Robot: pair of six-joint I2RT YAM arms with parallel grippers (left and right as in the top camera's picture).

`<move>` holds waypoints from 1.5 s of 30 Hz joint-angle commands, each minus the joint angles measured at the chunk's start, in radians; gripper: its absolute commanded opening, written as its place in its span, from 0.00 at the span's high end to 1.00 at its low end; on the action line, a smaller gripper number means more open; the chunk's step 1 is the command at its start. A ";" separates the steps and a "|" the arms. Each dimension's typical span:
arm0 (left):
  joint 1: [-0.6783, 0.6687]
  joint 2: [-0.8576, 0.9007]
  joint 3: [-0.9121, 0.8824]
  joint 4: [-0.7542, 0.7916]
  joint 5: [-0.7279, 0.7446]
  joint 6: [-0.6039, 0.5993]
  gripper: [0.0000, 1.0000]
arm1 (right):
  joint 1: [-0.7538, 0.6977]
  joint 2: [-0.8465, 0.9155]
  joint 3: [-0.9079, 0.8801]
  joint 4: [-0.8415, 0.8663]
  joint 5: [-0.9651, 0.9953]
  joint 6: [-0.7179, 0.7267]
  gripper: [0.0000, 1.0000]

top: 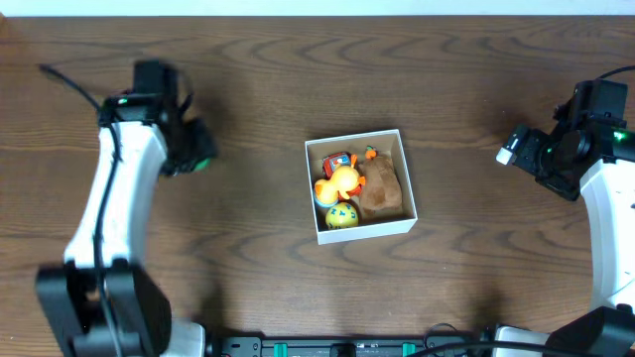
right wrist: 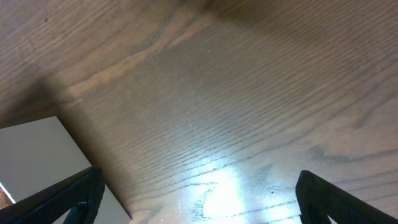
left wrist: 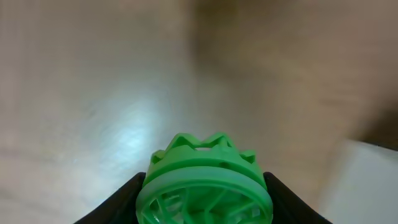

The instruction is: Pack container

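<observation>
The container (top: 401, 155) is a square white-walled cardboard box at the table's middle. It holds an orange duck toy (top: 342, 180), a yellow ball (top: 341, 216), a small red toy (top: 335, 160) and a brown plush (top: 382, 188). My left gripper (top: 195, 151) is far left of the box, shut on a green ribbed toy (left wrist: 204, 180) that fills the space between its fingers (left wrist: 204, 202). My right gripper (top: 524, 149) is open and empty to the right of the box, with only bare wood between its fingers (right wrist: 196, 193).
The dark wood table (top: 258, 89) runs under both arms. A white surface (right wrist: 37, 155) shows at the lower left of the right wrist view. A pale blurred patch (left wrist: 367, 180) sits at the lower right of the left wrist view.
</observation>
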 commanded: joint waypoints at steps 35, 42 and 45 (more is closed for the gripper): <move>-0.639 0.009 0.075 -0.022 -0.184 0.005 0.03 | 0.016 0.005 -0.002 0.011 -0.003 -0.054 0.01; -0.339 -0.119 0.075 0.027 -0.195 0.005 0.02 | 0.141 0.005 0.000 0.137 0.013 -0.109 0.01; -0.213 -0.121 0.075 0.057 -0.193 0.001 0.02 | 0.220 0.005 0.000 0.203 0.094 -0.121 0.01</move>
